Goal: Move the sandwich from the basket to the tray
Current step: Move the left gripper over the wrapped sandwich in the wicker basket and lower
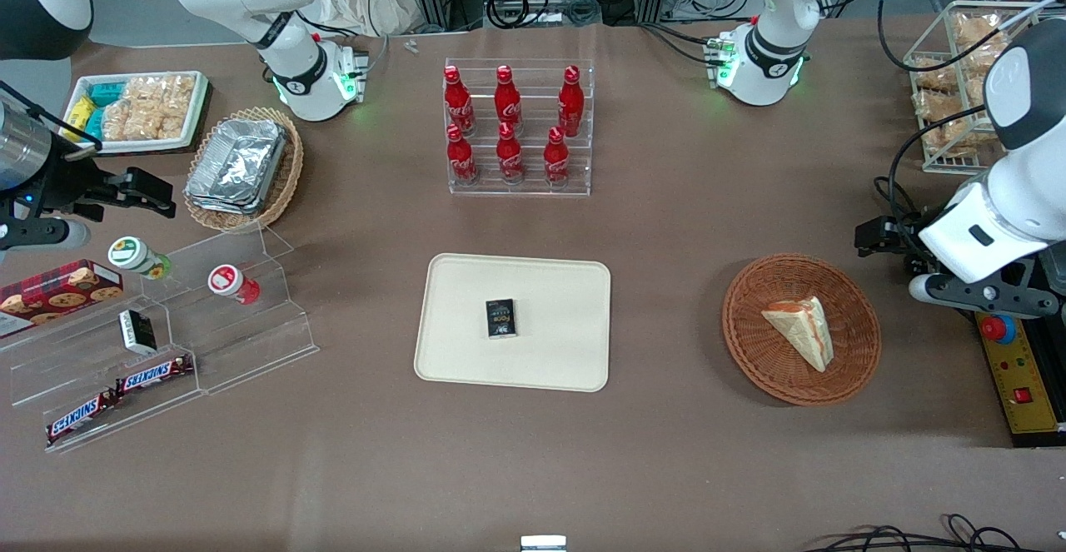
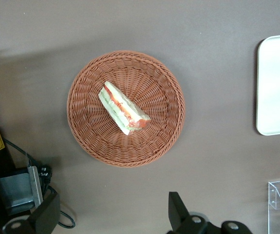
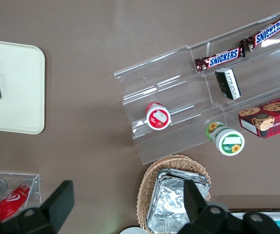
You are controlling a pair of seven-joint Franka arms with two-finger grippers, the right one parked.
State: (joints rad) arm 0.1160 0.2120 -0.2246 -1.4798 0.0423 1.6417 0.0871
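One claw [image 2: 110, 219], fingers spread wide, empty, high above the basket [image 2: 84, 129]. One sandwich [image 2: 122, 108] lying in basket. One tray [image 1: 466, 352] holding one dark packet [image 1: 501, 319]. Six red bottles [image 1: 509, 126].

The front view looks steeply down over the whole brown table. The left wrist view looks straight down past the open fingers of the left arm's gripper [image 2: 111, 219], held high above the round reddish-brown wicker basket [image 2: 81, 122]. Both views share that basket and the cream-beige rectangular tray [image 1: 466, 352].
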